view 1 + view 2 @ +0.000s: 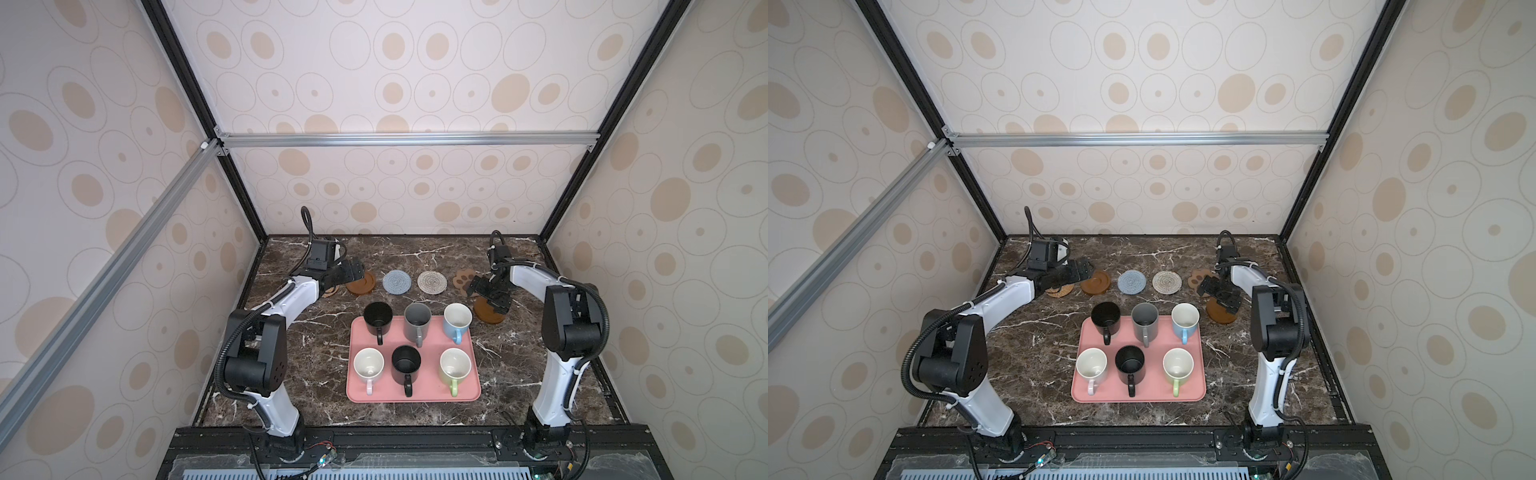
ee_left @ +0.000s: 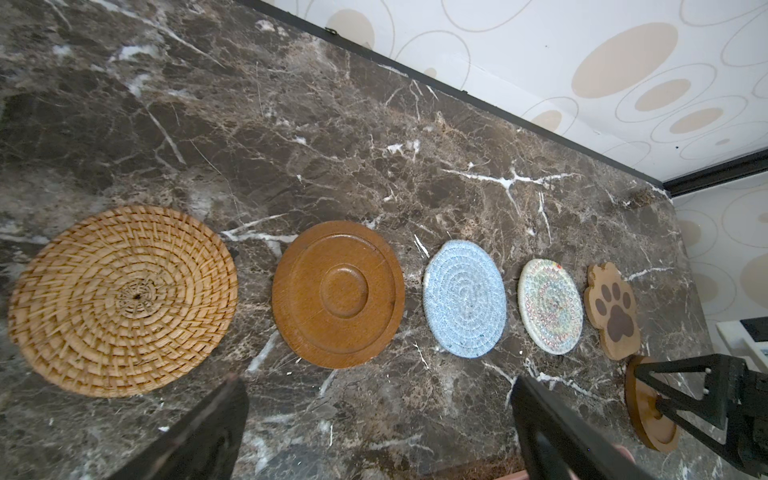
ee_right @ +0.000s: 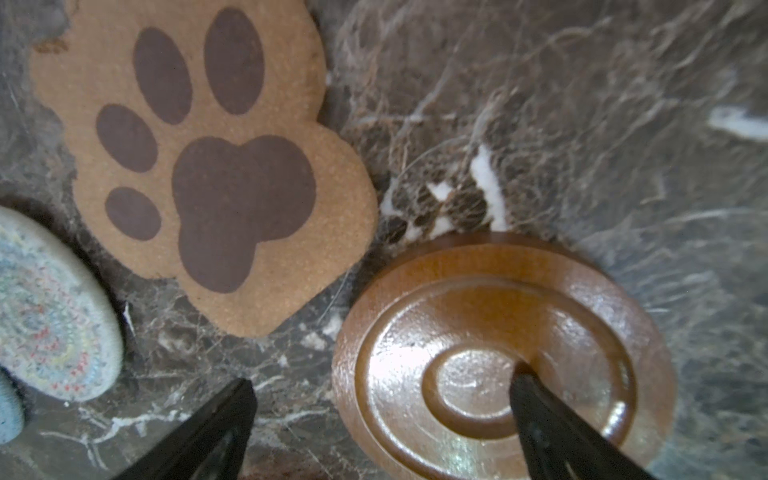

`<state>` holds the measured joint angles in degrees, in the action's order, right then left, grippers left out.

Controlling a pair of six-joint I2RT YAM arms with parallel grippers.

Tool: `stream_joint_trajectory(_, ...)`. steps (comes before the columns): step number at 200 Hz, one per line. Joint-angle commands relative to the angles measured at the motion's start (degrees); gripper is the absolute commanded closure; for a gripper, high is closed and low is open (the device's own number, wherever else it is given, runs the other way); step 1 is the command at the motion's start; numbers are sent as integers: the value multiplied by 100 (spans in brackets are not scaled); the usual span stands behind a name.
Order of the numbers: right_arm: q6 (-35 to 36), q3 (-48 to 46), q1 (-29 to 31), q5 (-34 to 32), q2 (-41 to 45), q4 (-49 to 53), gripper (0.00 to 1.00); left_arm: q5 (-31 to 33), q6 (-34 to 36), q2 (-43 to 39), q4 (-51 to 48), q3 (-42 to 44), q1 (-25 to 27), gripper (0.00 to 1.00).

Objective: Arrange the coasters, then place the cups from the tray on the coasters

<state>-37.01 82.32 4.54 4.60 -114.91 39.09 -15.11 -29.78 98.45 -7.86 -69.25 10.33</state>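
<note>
While its jaws stand wide apart, the right gripper (image 3: 384, 378) hangs low over a brown disc (image 3: 415, 332). One finger (image 3: 540, 415) seems to touch the disc's middle. That disc lies just beside the paw coaster (image 3: 199, 166), near the pink tray (image 1: 415, 400). The left gripper (image 2: 378, 379) is wide too and holds nothing, above the rattan disc (image 2: 122, 299) and the other brown disc (image 2: 337, 294). Next in the row lie the blue round (image 2: 464, 299) and cream round (image 2: 549, 306). All six cups (image 1: 417, 320) stand on the tray.
</note>
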Motion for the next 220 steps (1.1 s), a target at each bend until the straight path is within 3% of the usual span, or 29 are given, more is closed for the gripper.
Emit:
stream_joint_trajectory(1, -1, 81, -40, -363, -129, 327, 0, 55, 42, -81, 29, -57, -22, 0)
stream_joint_trajectory(55, -31, 126, -246, -706, -126, 415, 0, 50, 137, -20, -36, -145, -22, 0)
stream_joint_trajectory(220, -490, 1429, -854, -349, -1136, -316, 0, 211, 303, -94, -190, -204, -31, 0)
